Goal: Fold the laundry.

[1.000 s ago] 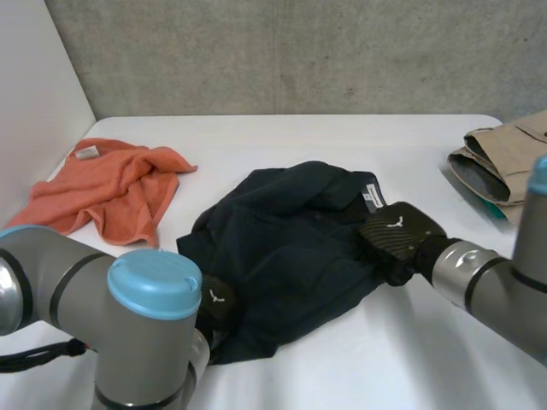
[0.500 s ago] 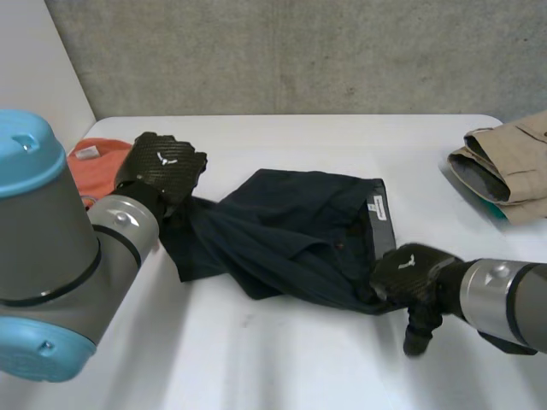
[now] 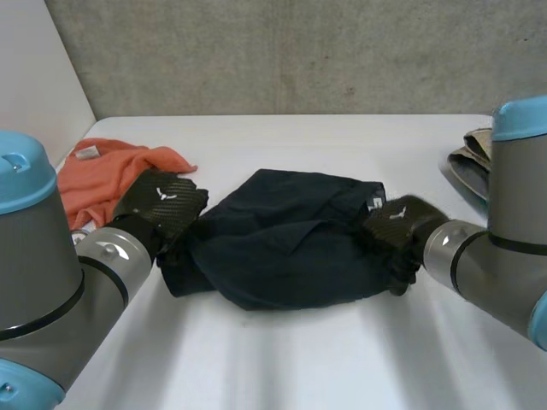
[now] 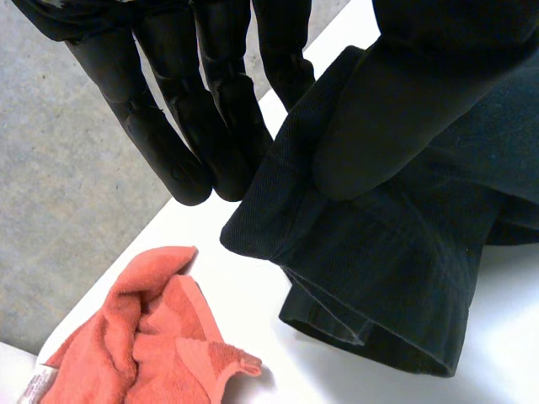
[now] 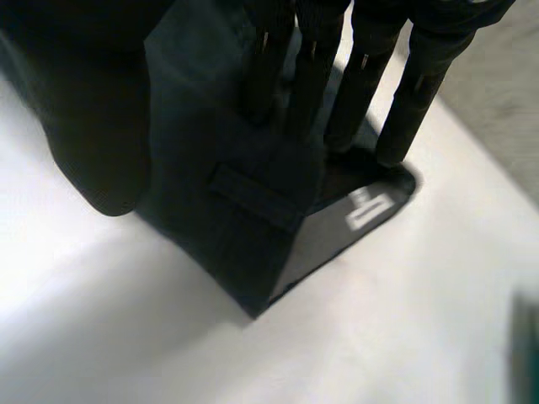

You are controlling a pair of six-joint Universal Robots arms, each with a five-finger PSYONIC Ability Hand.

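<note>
A dark navy garment (image 3: 282, 248) lies bunched in the middle of the white table (image 3: 342, 359). My left hand (image 3: 162, 203) is at its left end. In the left wrist view that hand (image 4: 168, 109) pinches a hemmed edge of the garment (image 4: 396, 252) between thumb and straight fingers. My right hand (image 3: 395, 224) is at the right end, on the waistband by the white label (image 3: 374, 203). In the right wrist view its straight fingers (image 5: 404, 93) rest on the waistband (image 5: 219, 185) near the label (image 5: 370, 206), with the thumb held apart beside them.
An orange towel (image 3: 111, 171) lies crumpled at the table's back left, just beyond the left hand's fingertips (image 4: 143, 337). Folded beige clothes (image 3: 468, 162) sit at the right edge, partly behind my right arm. A white wall borders the left side.
My left hand rose from the table with the garment's left end, and the cloth bunched up shorter. My right hand opened its grip at the waistband.
</note>
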